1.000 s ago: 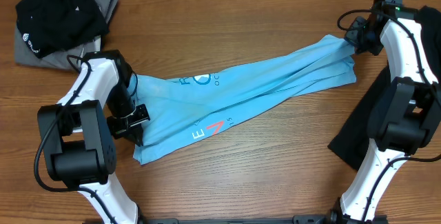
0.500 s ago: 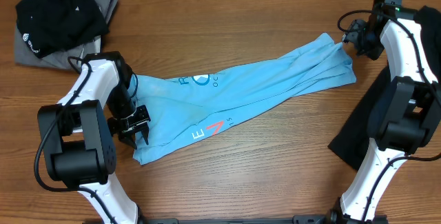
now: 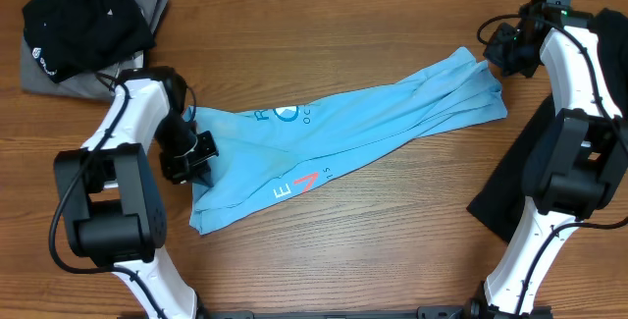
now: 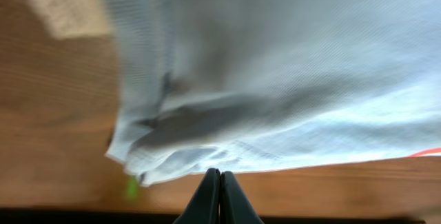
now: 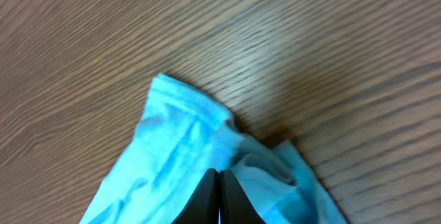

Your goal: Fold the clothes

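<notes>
The crumpled sky-blue T-shirt with white lettering (image 3: 343, 142) lies stretched diagonally across the wooden worktop (image 3: 343, 260). The left pincer (image 4: 220, 182) is clenched at the edge of one end. The right pincer (image 5: 219, 186) is clenched over the opposite corner.

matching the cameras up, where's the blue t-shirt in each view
Overhead: the blue T-shirt lies bunched in a long diagonal across the centre.
Left wrist: it fills the upper frame, blurred.
Right wrist: one end of it shows at the lower centre.
Shared landmark: the wooden table beneath it.
</notes>
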### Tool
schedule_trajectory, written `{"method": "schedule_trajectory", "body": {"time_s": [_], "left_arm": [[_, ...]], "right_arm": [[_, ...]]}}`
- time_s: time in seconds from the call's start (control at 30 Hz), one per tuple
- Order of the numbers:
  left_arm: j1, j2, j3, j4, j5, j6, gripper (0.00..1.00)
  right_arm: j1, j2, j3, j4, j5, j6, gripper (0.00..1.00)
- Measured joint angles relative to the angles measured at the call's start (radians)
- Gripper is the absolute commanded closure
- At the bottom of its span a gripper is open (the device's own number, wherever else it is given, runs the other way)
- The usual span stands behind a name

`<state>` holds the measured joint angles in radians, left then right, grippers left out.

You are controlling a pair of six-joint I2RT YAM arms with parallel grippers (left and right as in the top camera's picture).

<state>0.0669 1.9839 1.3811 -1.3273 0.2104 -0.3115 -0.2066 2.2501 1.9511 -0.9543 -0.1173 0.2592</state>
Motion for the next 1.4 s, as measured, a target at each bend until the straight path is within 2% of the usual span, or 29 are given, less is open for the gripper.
{"method": "schedule_trajectory", "body": {"time_s": [0.23, 0.37, 0.73, 1.13, 1.4], "left_arm": [[-0.129, 0.000, -0.005, 0.143, 0.017, 0.000, 0.96], [-0.154, 0.000, -0.024, 0.189, 0.018, -0.003, 0.96], [-0.145, -0.016, -0.136, 0.382, 0.006, -0.028, 0.96], [-0.123, -0.040, -0.173, 0.415, 0.008, -0.079, 0.96], [-0.016, -0.048, -0.186, 0.479, 0.018, -0.078, 0.96]], "right_arm": [[0.034, 0.012, -0.009, -0.010, -0.014, -0.013, 0.96], [0.045, 0.038, -0.010, -0.019, -0.028, -0.023, 0.96], [0.045, 0.063, -0.014, -0.031, -0.071, -0.050, 0.96], [0.045, 0.064, -0.150, 0.070, -0.081, -0.051, 0.96], [0.050, 0.060, -0.153, 0.043, -0.046, 0.016, 0.96]]}}
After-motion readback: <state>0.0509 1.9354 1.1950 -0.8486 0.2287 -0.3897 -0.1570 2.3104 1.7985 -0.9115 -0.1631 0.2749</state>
